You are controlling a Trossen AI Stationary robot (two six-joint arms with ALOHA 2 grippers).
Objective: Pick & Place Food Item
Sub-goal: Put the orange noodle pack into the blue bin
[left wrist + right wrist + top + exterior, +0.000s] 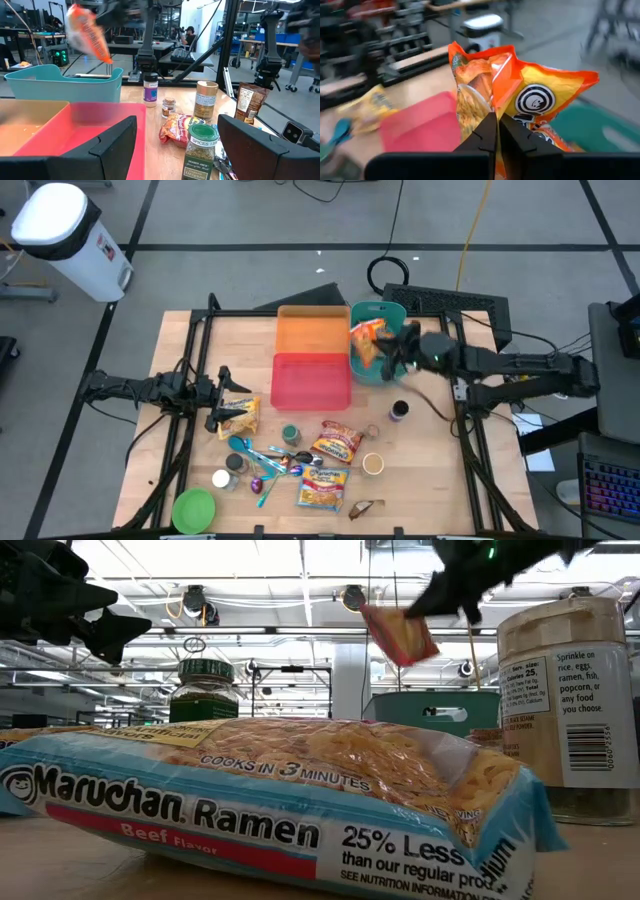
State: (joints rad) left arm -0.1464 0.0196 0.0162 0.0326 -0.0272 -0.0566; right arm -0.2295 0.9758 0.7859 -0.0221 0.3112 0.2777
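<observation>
Chip bag (366, 340) pinched above teal bin (392, 312).

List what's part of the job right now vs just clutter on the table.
In play:
- orange snack bag, pinched in the shut right claw
- teal bin, right under the bag

Lying about:
- red tray and orange tray
- ramen packs
- spice jars
- green lid
- left claw, open, waiting over a yellow packet
</observation>
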